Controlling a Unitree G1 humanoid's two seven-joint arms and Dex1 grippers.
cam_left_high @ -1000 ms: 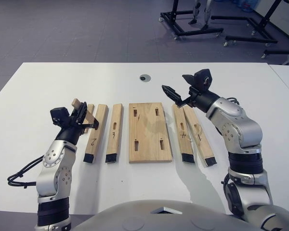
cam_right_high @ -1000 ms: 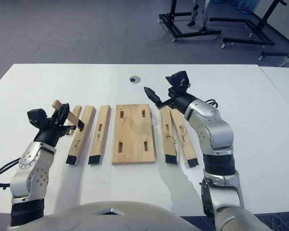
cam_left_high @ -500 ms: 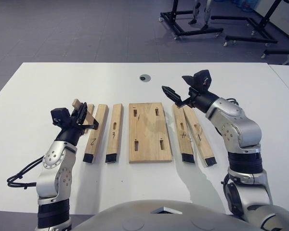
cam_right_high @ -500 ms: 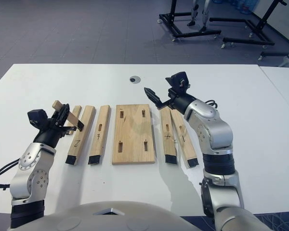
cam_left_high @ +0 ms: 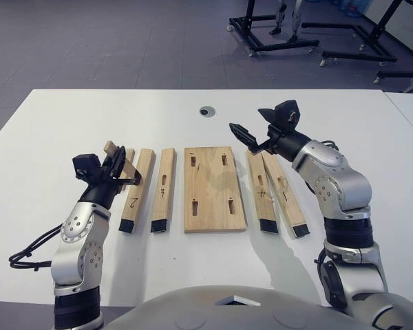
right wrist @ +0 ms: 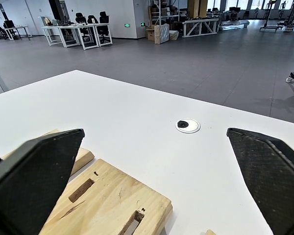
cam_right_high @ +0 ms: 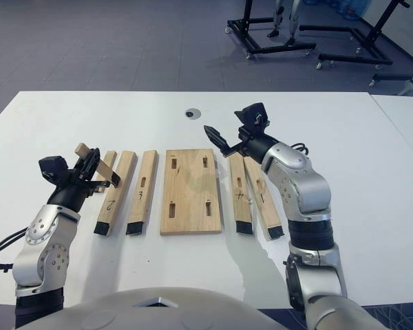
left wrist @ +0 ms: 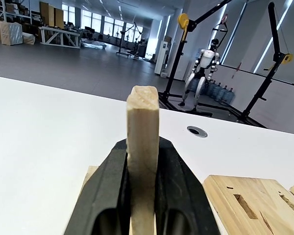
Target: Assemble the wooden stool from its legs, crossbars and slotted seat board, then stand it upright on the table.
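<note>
Left gripper (cam_left_high: 122, 170) is clamped on a short wooden crossbar (cam_left_high: 113, 149), raised just above the table's (cam_left_high: 55, 130) left side with its far end tilted up and away. The bar's lower end is lost between the black fingers (left wrist: 105, 196). A further wooden piece (cam_right_high: 109, 162) lies beneath the gripper, mostly covered by it, so its shape cannot be made out.

Right gripper (cam_left_high: 248, 121) hovers with its fingers spread wide and nothing between them, over the far ends of the two right-hand legs (cam_left_high: 259, 190) (cam_left_high: 284, 194). Those ends are partly hidden behind the gripper and its forearm.

The slotted seat board (cam_left_high: 214, 189) lies flat at the table's centre, four slots facing up. Two more legs (cam_left_high: 137, 190) (cam_left_high: 163, 189) lie just to its left, parallel with it. All four legs have dark caps on their near ends and pen marks on top. In the wrist views the board and legs are cut off by the picture's edge.

The table is white, with a round cable grommet (cam_left_high: 206, 110) beyond the board and a black cable (cam_left_high: 27, 258) looped at its near left edge. Behind it stretches a grey floor with black wheeled frames (cam_left_high: 275, 34). The left wrist view shows a hall with another humanoid robot (left wrist: 203, 63) hanging in a gantry. The right wrist view shows desks and chairs (right wrist: 83, 29) far off.
</note>
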